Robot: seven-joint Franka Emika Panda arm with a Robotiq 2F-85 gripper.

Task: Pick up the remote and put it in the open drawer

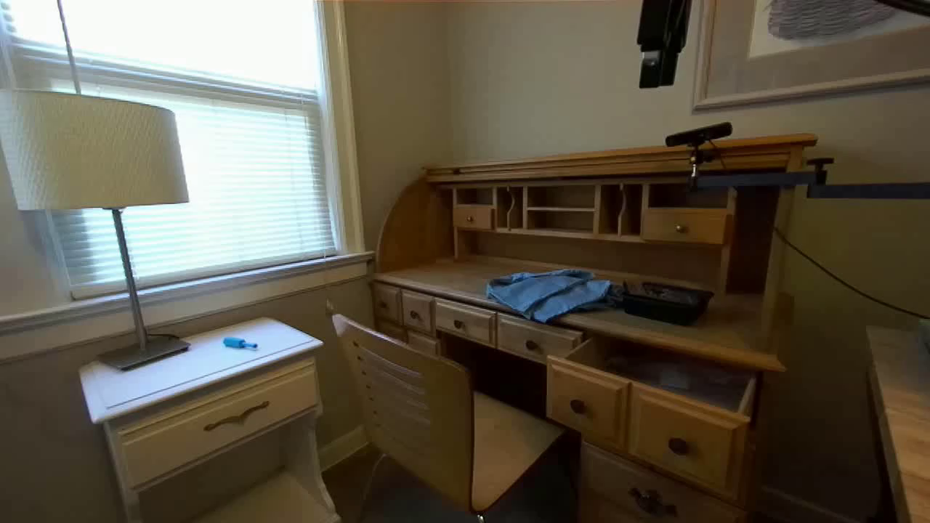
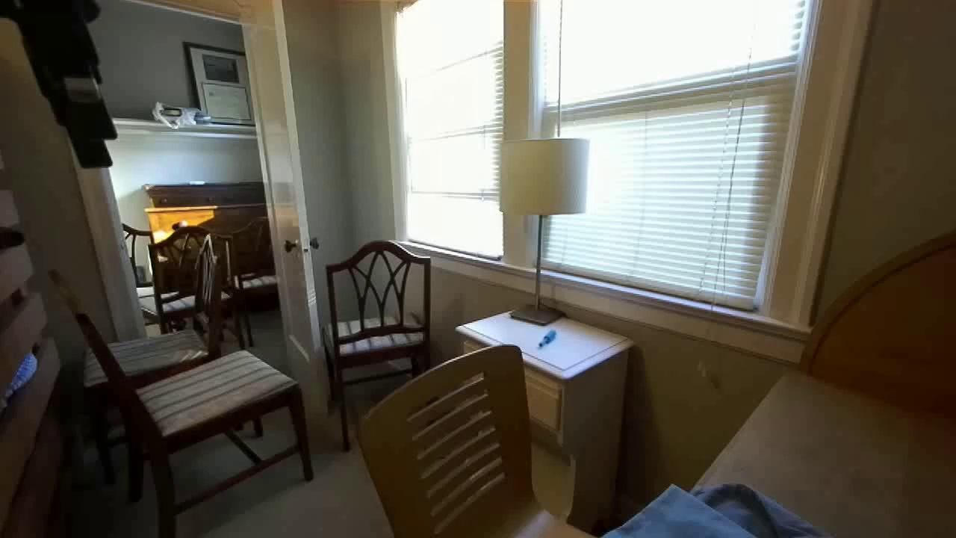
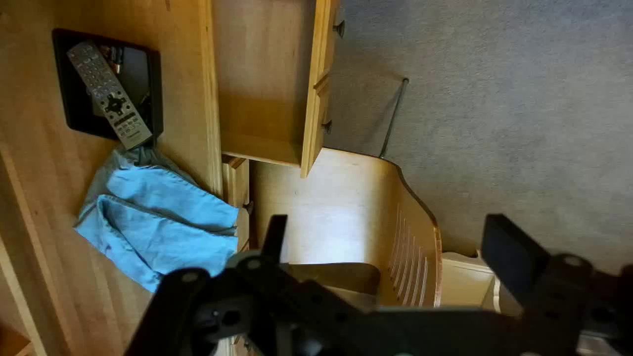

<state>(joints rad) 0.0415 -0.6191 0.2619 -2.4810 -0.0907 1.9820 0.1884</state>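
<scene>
The gripper has its jaws spread wide, with nothing between them. Up and to the left of the jaws in the wrist view, well apart from them, the remote lies slanted in a black tray, one end poking past the rim near a blue cloth. The job now, I think, is to reach the remote, turn to fit its slant, and pinch only its long sides, not the tray or cloth. Small things, maybe batteries, sit in the tray too. The open drawer, up from the jaws, shows bare wood in that view.
</scene>
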